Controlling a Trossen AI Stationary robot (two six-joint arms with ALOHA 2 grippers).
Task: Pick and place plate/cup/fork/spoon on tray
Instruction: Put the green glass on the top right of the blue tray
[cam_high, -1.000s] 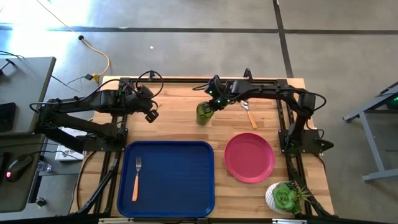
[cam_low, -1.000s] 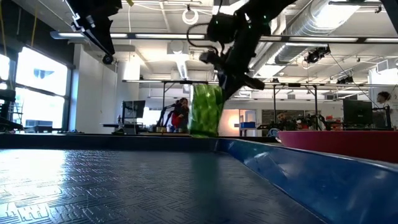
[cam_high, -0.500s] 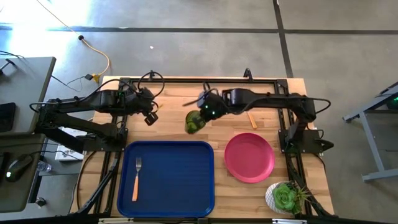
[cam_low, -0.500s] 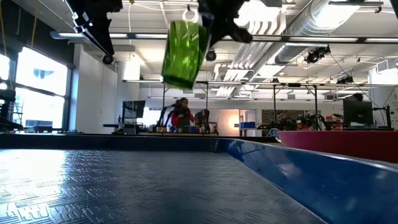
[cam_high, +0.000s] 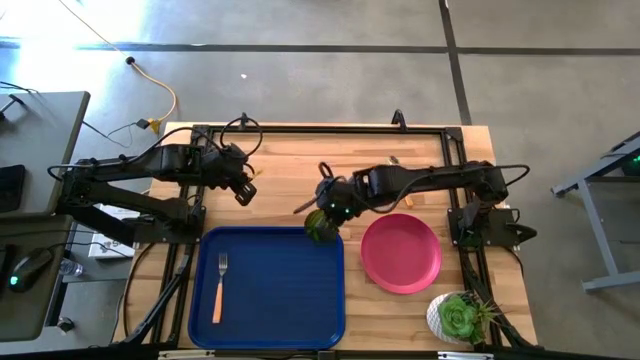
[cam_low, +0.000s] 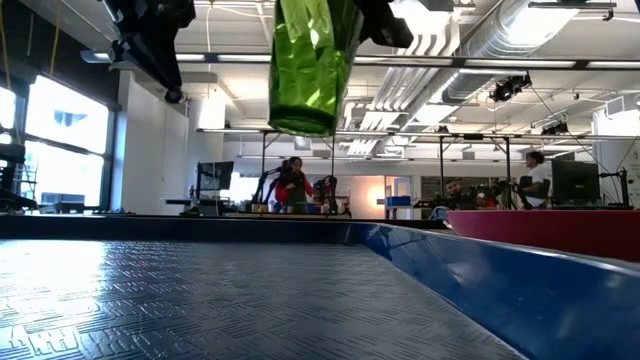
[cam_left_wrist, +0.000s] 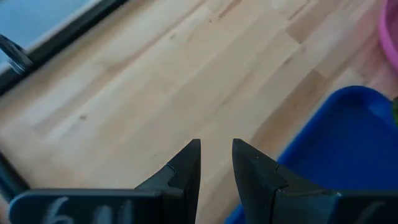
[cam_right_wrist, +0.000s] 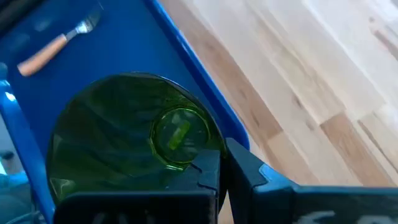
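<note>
The green cup hangs in my right gripper above the far right corner of the blue tray. In the low view the cup is high over the tray floor. The fork lies flat on the tray's left side. The pink-red plate rests on the table to the right of the tray. The spoon is mostly hidden under my right arm; only its two ends show. My left gripper hovers over the table's far left, open and holding nothing. My right gripper holds the cup by its rim, one finger inside the cup and one outside, the wall pinched between them. The fingers come from above, slanting down. The cup hangs below them, mouth up and slightly tilted, clear of the tray.
A white pot with a green succulent stands at the table's near right corner. Black frame rails run along the far edge and both sides. Bare wood lies between the tray's far rim and the far rail.
My right gripper has carried the cup up and toward the table's near and left side, from the far middle to above the tray's far right corner. The cup now hangs higher. My left gripper has turned a little at the wrist without leaving its place.
</note>
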